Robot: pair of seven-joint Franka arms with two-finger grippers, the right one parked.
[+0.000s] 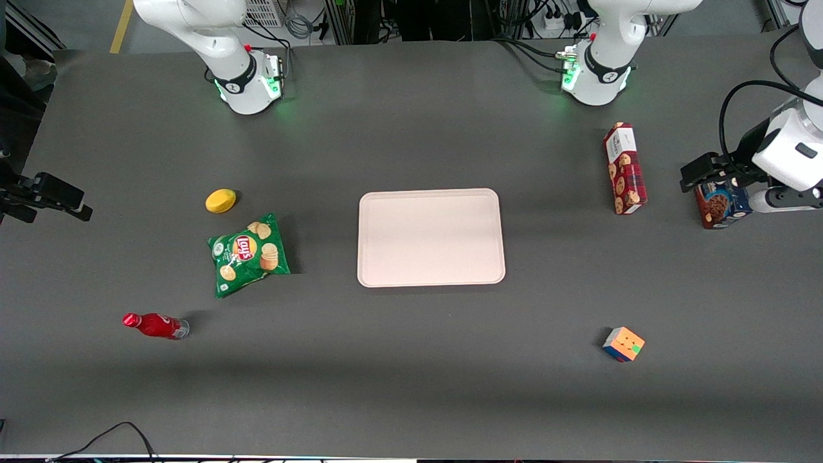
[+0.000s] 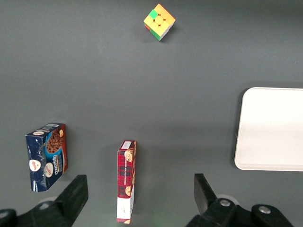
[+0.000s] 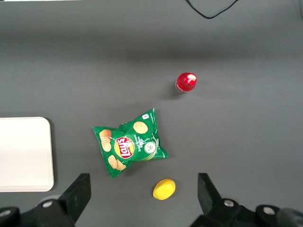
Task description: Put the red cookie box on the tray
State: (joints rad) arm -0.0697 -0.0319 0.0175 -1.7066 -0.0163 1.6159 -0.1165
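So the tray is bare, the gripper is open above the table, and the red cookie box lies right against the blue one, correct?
Not quite: the red cookie box lies apart from the blue cookie box, with bare table between them, as the left wrist view shows. The tray is bare and the gripper is open above the table.

Even, diffuse overhead light falls on the dark grey table (image 1: 411, 360), with broad soft bands of shade across it and short soft shadows beside each item. The tray (image 1: 431, 236) is nearly washed out. Green lamp glow tints the table's edge farthest from the front camera. The gripper (image 2: 141, 196) fingers (image 2: 75, 191) look slightly soft.
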